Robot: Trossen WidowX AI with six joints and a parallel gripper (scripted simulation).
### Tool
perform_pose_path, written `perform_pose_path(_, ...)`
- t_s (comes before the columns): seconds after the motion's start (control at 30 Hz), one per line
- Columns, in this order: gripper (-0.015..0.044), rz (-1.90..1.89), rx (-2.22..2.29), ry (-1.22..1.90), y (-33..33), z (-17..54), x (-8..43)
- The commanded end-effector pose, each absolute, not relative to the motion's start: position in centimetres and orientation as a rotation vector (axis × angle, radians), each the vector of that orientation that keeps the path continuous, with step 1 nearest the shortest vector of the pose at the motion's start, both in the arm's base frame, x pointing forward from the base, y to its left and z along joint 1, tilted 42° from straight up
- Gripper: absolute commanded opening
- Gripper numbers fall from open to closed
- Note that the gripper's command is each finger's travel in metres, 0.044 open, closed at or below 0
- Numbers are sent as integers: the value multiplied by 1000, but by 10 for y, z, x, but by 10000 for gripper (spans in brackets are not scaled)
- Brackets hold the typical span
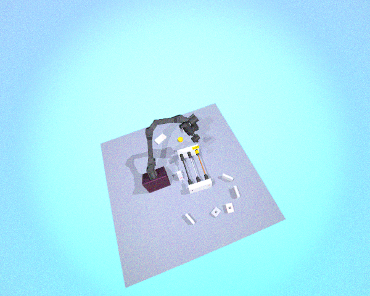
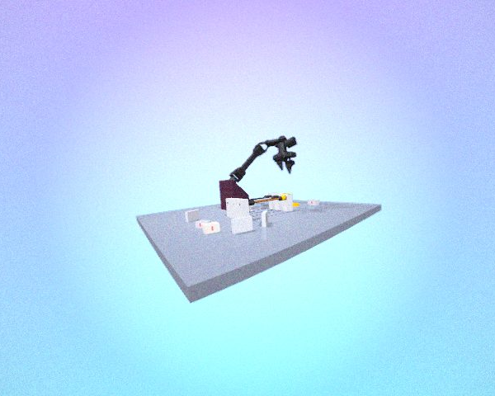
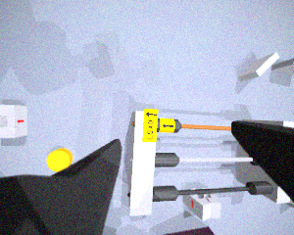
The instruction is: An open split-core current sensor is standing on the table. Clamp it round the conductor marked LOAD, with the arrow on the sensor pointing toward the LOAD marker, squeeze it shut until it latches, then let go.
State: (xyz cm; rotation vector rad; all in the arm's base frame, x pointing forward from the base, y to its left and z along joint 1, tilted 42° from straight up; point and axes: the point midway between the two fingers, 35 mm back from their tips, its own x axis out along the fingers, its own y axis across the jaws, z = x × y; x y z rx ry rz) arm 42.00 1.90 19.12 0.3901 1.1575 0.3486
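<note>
The orange conductor (image 1: 202, 165) (image 3: 206, 127) runs between two white end blocks, beside a white rod and a dark rod. A yellow LOAD label (image 1: 195, 147) (image 3: 150, 125) sits at its far end. A small white piece with a red mark (image 1: 179, 175) (image 3: 203, 205) stands beside the dark rod, on the arm's side; it looks like the open sensor, but its jaws are too small to tell clearly. My gripper (image 2: 285, 170) (image 3: 174, 135) is open and empty, pointing down high above the label end of the rack.
A yellow disc (image 1: 180, 139) (image 3: 59, 160) lies behind the rack. A white block with a square recess and red mark (image 2: 313, 202) (image 3: 8, 121) lies beyond it. A flat white block (image 1: 160, 139) lies back left. Several white pieces (image 1: 229, 207) (image 2: 242, 224) lie in front and right.
</note>
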Motion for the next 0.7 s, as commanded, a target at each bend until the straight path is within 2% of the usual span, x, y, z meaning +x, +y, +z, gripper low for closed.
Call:
perform_pose_path(0.0, 440, 444, 693, 1443, 18, 171, 427)
perform_pose_path(0.67, 440, 445, 700, 1449, 18, 171, 427)
